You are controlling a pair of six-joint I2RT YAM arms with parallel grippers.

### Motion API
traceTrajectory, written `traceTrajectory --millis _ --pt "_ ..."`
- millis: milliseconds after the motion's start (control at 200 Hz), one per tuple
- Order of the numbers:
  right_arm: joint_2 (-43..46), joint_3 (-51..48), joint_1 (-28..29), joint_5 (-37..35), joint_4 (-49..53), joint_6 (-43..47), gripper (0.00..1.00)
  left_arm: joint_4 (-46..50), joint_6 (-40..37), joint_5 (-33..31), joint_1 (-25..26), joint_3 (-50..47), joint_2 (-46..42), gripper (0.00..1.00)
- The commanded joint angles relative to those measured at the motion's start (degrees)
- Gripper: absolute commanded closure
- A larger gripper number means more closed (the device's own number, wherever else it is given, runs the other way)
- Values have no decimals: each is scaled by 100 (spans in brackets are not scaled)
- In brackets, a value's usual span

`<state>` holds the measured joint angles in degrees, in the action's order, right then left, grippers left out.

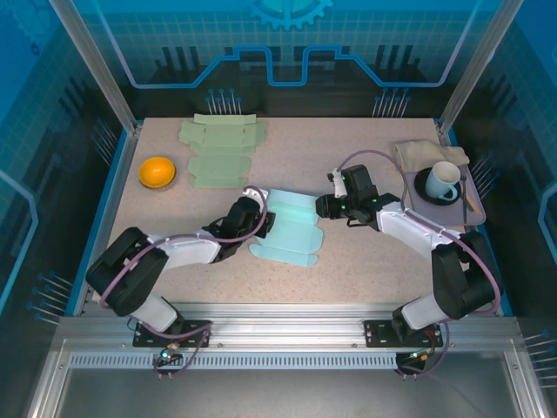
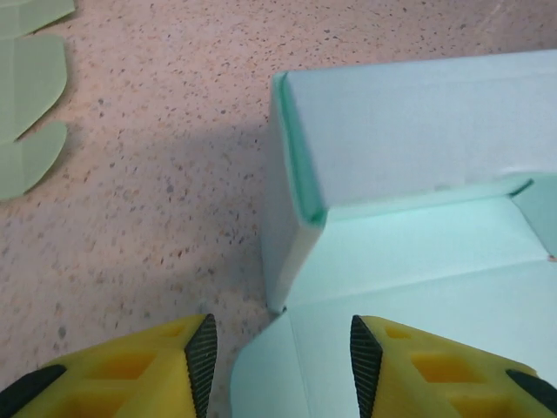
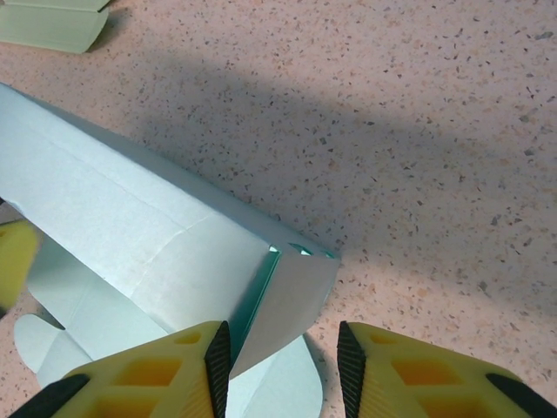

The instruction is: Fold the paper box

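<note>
A pale mint paper box (image 1: 291, 228) lies partly folded at the middle of the table, one long wall raised. My left gripper (image 1: 264, 222) is at its left end. In the left wrist view this gripper (image 2: 278, 366) is open, its pads astride a flat flap of the box (image 2: 418, 131), not touching it. My right gripper (image 1: 324, 206) is at the box's right end. From the right wrist, the gripper (image 3: 278, 366) stands open around the folded end flap of the box (image 3: 130, 226). The flap leans by the left pad, and the right pad is clear of it.
Flat green box blanks (image 1: 219, 152) lie at the back left, also in the left wrist view (image 2: 26, 104). An orange bowl (image 1: 157, 171) sits beside them. At the right, a tray (image 1: 470, 213) carries a light blue mug (image 1: 444, 180) on a dark saucer.
</note>
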<state>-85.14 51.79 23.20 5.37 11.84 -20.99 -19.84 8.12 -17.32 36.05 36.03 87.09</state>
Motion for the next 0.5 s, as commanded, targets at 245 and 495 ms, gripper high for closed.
traceTrajectory --millis 245,495 --pt "-200 103 27 -245 565 21 61 2147 2043 562 -107 -869 -1571 48" --pt "-248 148 75 -303 604 -9 61 1720 3463 1610 -106 -1643 -1854 43"
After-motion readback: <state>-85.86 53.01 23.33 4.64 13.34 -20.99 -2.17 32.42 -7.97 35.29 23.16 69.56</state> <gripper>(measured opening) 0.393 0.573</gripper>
